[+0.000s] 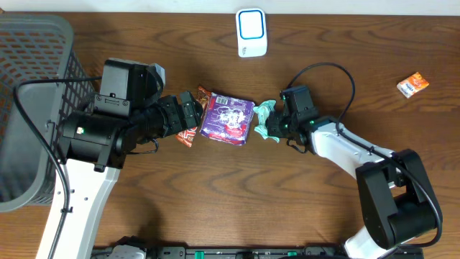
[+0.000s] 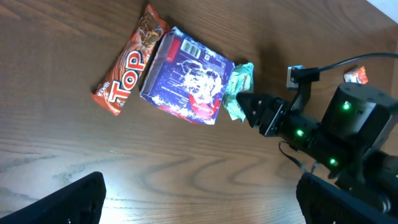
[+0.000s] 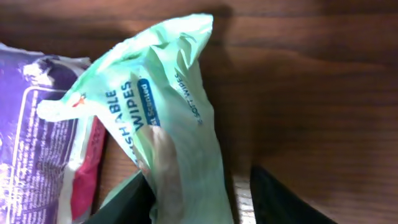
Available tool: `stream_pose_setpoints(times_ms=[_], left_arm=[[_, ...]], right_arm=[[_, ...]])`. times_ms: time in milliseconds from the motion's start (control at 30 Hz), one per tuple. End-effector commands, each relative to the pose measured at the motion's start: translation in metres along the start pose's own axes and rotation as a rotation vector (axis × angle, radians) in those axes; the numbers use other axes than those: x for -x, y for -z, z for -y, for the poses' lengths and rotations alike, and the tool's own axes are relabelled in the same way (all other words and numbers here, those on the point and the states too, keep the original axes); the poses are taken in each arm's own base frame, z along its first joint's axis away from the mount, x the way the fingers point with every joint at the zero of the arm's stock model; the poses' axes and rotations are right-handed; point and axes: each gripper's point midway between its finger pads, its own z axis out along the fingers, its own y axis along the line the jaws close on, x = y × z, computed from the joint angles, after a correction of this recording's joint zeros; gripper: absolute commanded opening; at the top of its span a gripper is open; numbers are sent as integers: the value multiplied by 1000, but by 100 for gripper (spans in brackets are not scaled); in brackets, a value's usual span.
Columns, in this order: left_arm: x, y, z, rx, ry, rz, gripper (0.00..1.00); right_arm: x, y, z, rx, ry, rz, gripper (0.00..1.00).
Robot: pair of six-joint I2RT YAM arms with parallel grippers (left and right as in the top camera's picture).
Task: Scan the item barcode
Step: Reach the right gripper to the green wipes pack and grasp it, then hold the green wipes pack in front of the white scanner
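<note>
A pale green wipes packet (image 1: 264, 121) lies on the wooden table, touching the right edge of a purple packet (image 1: 228, 117). My right gripper (image 1: 278, 124) is down at the green packet's right end. In the right wrist view the wipes packet (image 3: 168, 124) runs between the two dark fingers of the right gripper (image 3: 199, 186). The left finger touches it and a strip of table shows before the right finger, so the gripper is partly open and still closing. My left gripper (image 1: 184, 115) hovers open at the purple packet's left side, with nothing between its fingers. The purple packet (image 2: 186, 78) shows a barcode on its top face.
An orange "Top" bar (image 2: 127, 65) lies against the purple packet's left side. A white scanner (image 1: 251, 32) stands at the back centre. A small orange packet (image 1: 412, 84) lies at the far right. A grey mesh basket (image 1: 29, 72) fills the left edge.
</note>
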Motion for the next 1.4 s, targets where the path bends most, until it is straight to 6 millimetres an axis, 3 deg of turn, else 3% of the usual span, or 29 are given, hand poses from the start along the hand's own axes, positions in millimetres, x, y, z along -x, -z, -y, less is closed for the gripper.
stream_pose_setpoints(times_ms=[0,67,100,167,333,533,667,767,833,1000,1233,1367], left_arm=[[3,2,2,-7,-5,6,98],[3,2,2,-7,-5,6,98],[3,2,2,-7,-5,6,98],[3,2,2,-7,-5,6,98],[3,2,2,-7,-5,6,98],[3,2,2,-7,-5,6,98],[3,2,2,-7,-5,6,98],[3,2,2,-7,-5,6,97],[3,2,2,-7,-5,6,98],[3,2,2,-7,-5,6,98],[3,2,2,-7,-5,6,98],[3,2,2,-7,-5,6,98]], right_arm=[[-15,-6,1,17,-8,-28,42],[-14,-6,-2,30,-6,-27,33],[-13,-6,-5,47,-5,-24,19],[-11,-5,-6,50,-3,-16,1],[15,8,-15,70,31,39,1],[95,71,-53,129,117,239,1],[147,111,-54,55,107,427,1],[177,123,-57,42,98,571,1],[190,120,-62,66,96,630,1],[216,78,-73,182,-50,714,1],[270,40,-102,179,-14,697,1],[290,22,-113,122,33,646,1]])
